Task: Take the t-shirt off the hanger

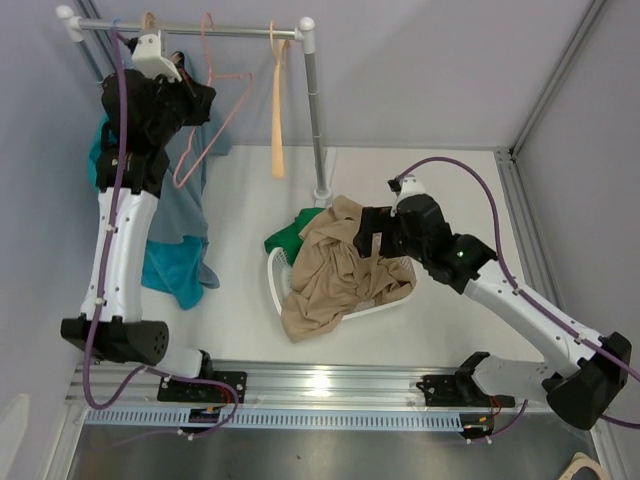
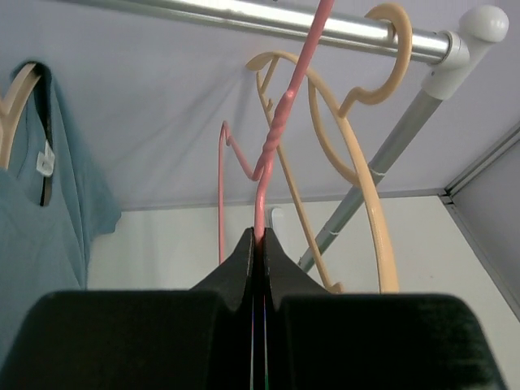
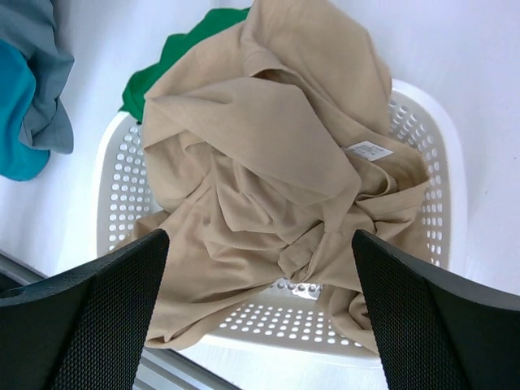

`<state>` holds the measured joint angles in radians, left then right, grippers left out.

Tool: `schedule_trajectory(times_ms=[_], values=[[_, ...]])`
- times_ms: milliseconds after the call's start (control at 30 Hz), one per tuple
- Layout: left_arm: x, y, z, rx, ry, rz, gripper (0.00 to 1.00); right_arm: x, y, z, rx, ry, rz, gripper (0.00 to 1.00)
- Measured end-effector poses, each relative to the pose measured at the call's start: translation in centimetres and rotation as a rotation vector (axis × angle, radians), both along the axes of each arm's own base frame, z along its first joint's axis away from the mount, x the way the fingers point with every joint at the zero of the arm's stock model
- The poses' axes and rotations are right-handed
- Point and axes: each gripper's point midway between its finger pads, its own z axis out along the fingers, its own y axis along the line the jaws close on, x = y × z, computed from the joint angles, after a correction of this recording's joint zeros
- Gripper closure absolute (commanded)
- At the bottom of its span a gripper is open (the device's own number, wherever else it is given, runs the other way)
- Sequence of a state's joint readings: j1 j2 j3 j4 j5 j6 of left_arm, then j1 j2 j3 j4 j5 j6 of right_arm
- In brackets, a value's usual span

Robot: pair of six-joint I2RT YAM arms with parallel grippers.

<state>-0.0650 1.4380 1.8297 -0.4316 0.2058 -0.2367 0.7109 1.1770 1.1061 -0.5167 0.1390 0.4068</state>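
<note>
The crumpled beige cotton t-shirt [image 1: 335,265] [image 3: 268,162] lies directly beneath the right claw [image 1: 372,238] [image 3: 258,244], heaped in a basket with one fold spilling over the rim on the claw's near side. It is on no hanger. The right claw's jaws stand wide apart, holding nothing; their bases are cut off by the wrist view's lower edge.

The silver metal clothes rail [image 1: 220,30] [image 2: 244,12] runs above the left claw [image 1: 200,98] [image 2: 258,244]. The white perforated plastic basket [image 1: 273,280] [image 3: 443,162] shows only rim and wall under the right claw, its floor covered by cloth. Grey-blue and teal shirts [image 1: 180,240] [image 2: 41,219] hang to the left claw's left, partly hidden by that arm from above.

The left claw is clamped tight on the bare pink wire hanger [image 1: 225,120] [image 2: 276,134], whose lower part disappears behind the fingers. A tan plastic hanger [image 1: 277,110] [image 2: 370,187] hangs just right of it. A green garment [image 1: 290,232] [image 3: 175,61] peeks out beyond the beige cloth, mostly buried.
</note>
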Motion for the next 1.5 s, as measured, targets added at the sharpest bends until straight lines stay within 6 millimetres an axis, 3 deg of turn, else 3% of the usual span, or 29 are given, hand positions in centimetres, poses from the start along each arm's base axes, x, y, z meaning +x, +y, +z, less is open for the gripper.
schedule_trajectory(times_ms=[167, 400, 700, 833, 867, 900, 967, 1033, 1067, 1133, 1167, 1200, 1367, 1500], values=[[3.0, -1.7, 2.5, 0.024, -0.057, -0.011, 0.99, -0.2, -0.6, 1.1, 0.016, -0.034, -0.014, 0.00], [5.3, -4.6, 4.5, 0.049, -0.106, -0.037, 0.99, -0.5, -1.1, 2.3, 0.032, -0.070, -0.009, 0.01], [8.0, -5.3, 0.3, 0.092, -0.010, -0.013, 0.99, -0.9, -1.5, 3.8, 0.065, -0.108, -0.010, 0.00], [8.4, -5.9, -1.6, 0.115, 0.032, -0.007, 0.99, -1.0, -1.7, 4.1, 0.079, -0.119, -0.008, 0.00], [8.3, -6.2, -1.8, 0.119, 0.037, -0.012, 0.97, -1.0, -1.7, 4.0, 0.080, -0.118, -0.008, 0.01], [8.2, -6.5, -2.1, 0.126, 0.042, -0.018, 0.86, -1.1, -1.7, 3.7, 0.078, -0.114, -0.007, 0.01], [8.2, -7.2, -2.5, 0.130, 0.049, -0.031, 0.82, -1.2, -1.7, 3.1, 0.073, -0.101, -0.002, 0.01], [8.1, -7.5, -3.0, 0.132, 0.060, -0.038, 0.70, -1.3, -1.7, 2.5, 0.068, -0.090, 0.001, 0.01], [8.1, -7.6, -3.4, 0.135, 0.069, -0.038, 0.56, -1.3, -1.7, 2.3, 0.068, -0.087, 0.003, 0.01], [8.0, -7.6, -4.2, 0.141, 0.089, -0.036, 0.45, -1.4, -1.7, 2.1, 0.067, -0.082, 0.008, 0.00], [7.9, -7.5, -4.5, 0.143, 0.097, -0.034, 0.32, -1.4, -1.6, 2.1, 0.068, -0.081, 0.010, 0.01], [7.8, -7.3, -4.6, 0.149, 0.104, -0.030, 0.28, -1.4, -1.6, 2.0, 0.070, -0.080, 0.013, 0.01], [5.9, -5.0, -2.8, 0.143, 0.099, 0.017, 0.26, -1.4, -1.2, 2.3, 0.091, -0.084, 0.030, 0.01], [3.9, 0.3, 0.5, 0.104, 0.064, 0.109, 0.24, -1.2, -0.6, 2.4, 0.106, -0.085, 0.050, 0.00]])
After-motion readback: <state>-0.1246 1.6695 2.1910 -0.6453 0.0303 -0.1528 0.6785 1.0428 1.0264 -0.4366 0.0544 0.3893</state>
